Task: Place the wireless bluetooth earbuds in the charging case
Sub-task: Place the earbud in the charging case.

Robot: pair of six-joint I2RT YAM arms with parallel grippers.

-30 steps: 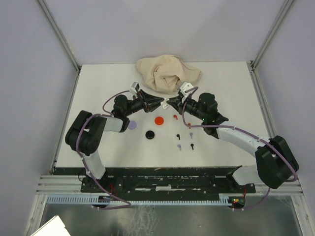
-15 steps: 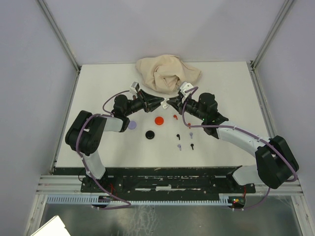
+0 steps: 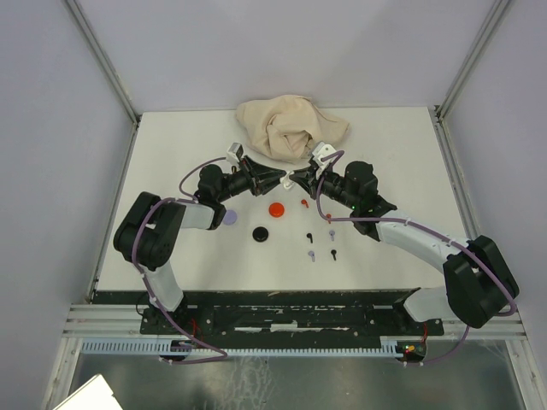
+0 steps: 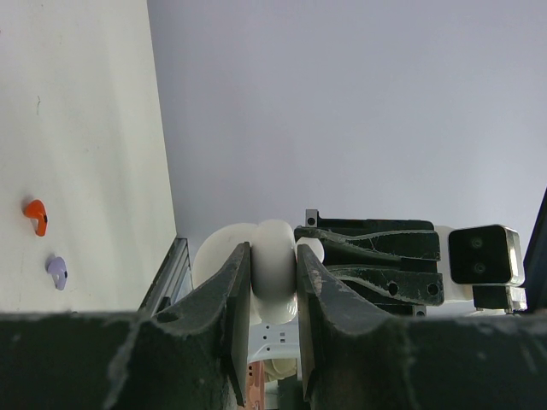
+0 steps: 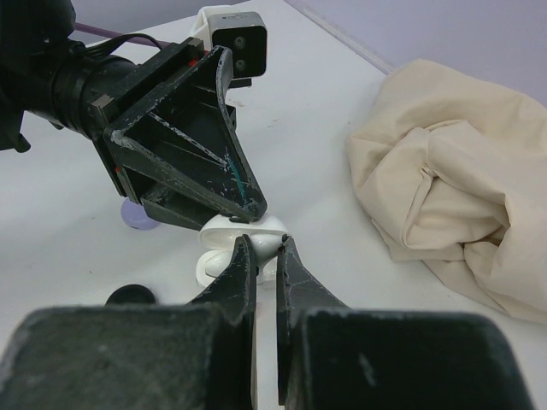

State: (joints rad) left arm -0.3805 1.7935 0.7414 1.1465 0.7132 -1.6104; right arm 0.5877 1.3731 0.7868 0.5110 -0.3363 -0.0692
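Left fingers (image 4: 232, 320) clamp white case (image 4: 273, 256), right fingers (image 5: 238, 278) seemingly touching; cloth (image 5: 444, 188) beyond

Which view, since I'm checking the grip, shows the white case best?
Left wrist: the white case sits large, clamped in the left gripper. Right wrist shows it partly hidden behind the right gripper; top external shows only a white speck.

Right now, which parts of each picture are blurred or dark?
Top external: even light, faint shadows, sharp, though earbuds are tiny. Left wrist: near end of the left gripper dark and blurred, white case in focus. Right wrist: right gripper blurred at its base, cloth sharp.
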